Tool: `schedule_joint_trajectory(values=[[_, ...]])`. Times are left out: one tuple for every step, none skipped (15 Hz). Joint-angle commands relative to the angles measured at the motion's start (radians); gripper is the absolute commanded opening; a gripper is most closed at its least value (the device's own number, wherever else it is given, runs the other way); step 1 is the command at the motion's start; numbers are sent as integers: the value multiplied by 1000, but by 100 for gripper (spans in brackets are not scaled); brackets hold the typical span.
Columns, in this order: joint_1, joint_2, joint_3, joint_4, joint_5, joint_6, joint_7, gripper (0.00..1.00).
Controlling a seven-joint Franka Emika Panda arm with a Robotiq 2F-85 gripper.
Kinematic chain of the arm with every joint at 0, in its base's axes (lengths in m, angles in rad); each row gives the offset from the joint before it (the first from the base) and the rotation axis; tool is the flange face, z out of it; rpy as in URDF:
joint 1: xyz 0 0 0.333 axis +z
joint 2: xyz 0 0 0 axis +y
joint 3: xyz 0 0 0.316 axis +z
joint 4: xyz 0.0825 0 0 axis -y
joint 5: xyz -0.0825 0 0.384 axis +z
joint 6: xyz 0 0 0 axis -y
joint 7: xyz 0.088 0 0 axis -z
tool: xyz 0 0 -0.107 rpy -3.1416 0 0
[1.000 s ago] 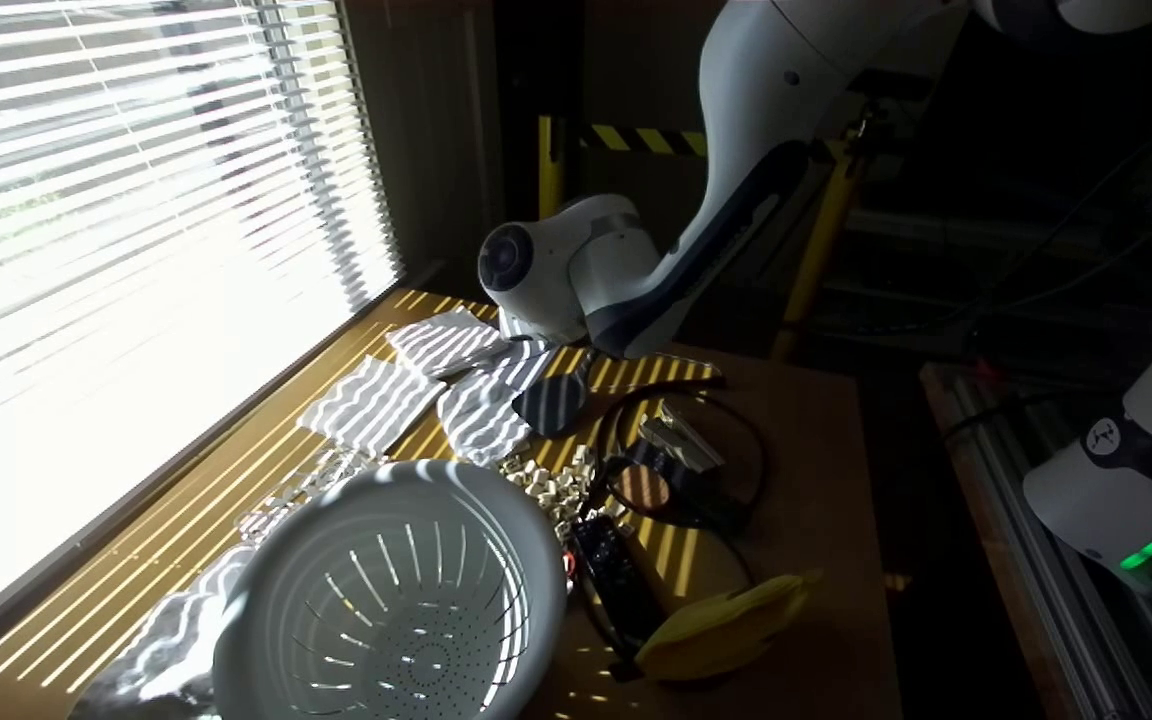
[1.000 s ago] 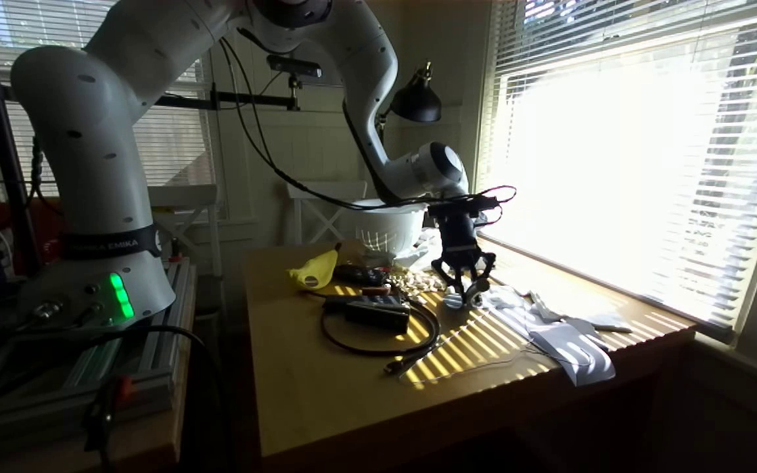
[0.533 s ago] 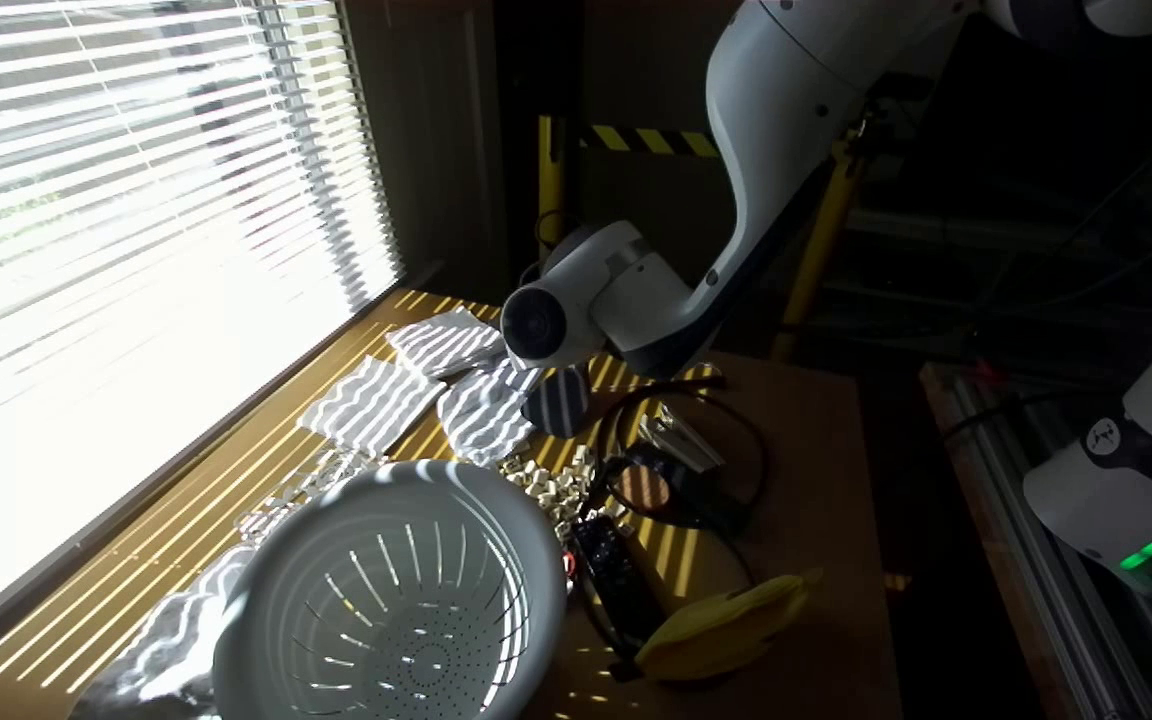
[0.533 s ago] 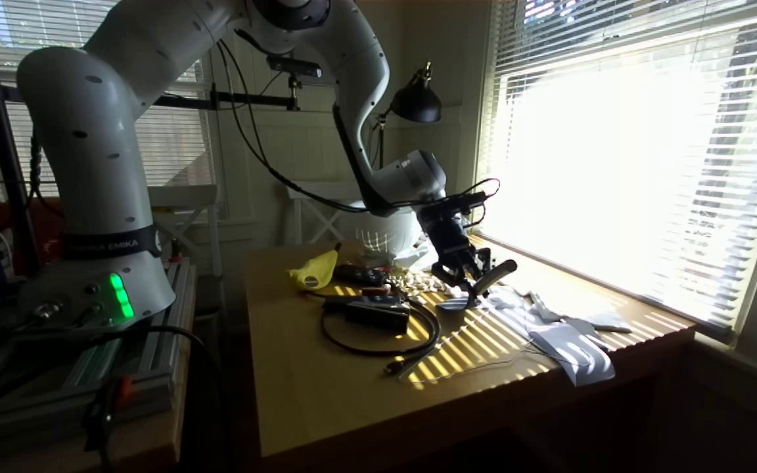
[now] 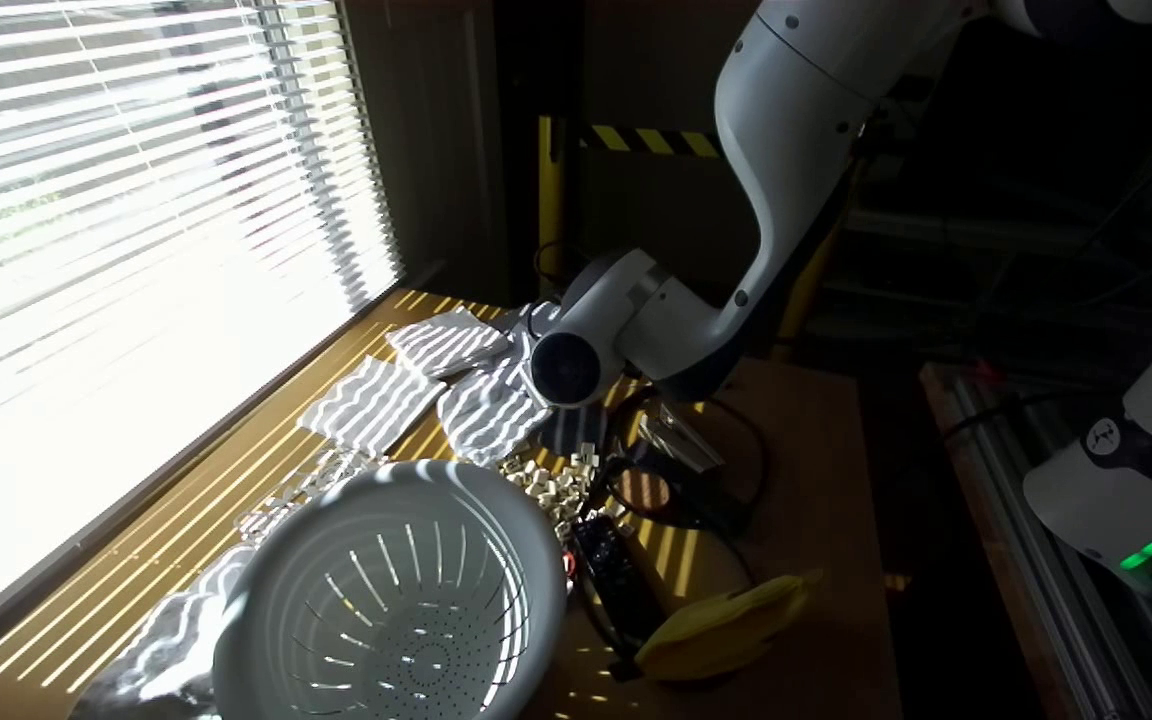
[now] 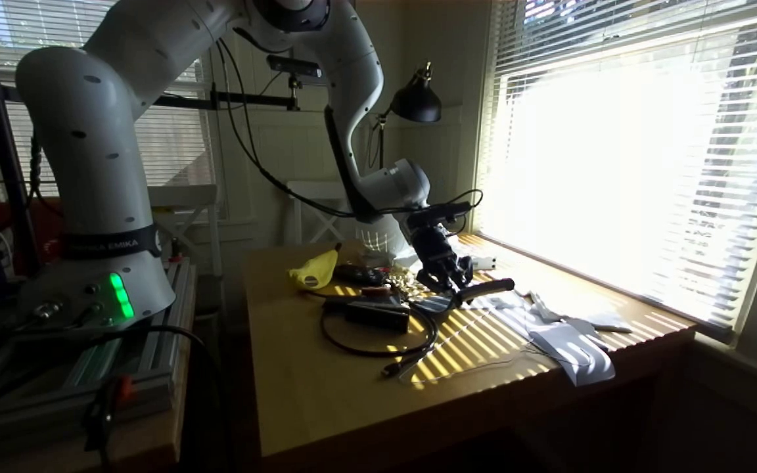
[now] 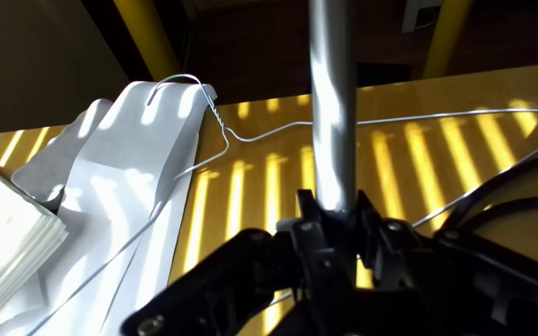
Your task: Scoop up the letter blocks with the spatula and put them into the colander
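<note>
Here, tool grips spatula inside the table edge.

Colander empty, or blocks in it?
Empty, as far as shown: in an exterior view the colander has bare slotted walls and floor; the blocks lie outside. Its near edge is cut off.

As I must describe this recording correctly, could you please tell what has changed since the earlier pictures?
The claw has shifted toward the letter blocks, carrying the spatula: its blade is nearer to them, and its handle has tipped flatter. Nothing was newly taken or released; the claw held the spatula already. The colander and the yellow banana-shaped object stayed in place, and the letter blocks show no clear change.
</note>
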Motion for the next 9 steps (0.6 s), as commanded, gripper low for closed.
schedule_joint_trajectory(values=[[-27,0,34,3,-15,-17,2,22],[-28,0,36,3,-14,-17,2,22],[-29,1,37,3,-14,-16,2,22],[-30,1,38,3,-14,-16,2,6],[-23,3,38,5,-18,-27,1,6],[-12,14,43,16,-21,-40,-3,6],[-6,22,49,24,-21,-46,-9,6],[0,31,58,31,-21,-51,-17,6],[7,41,67,40,-20,-56,-23,6]])
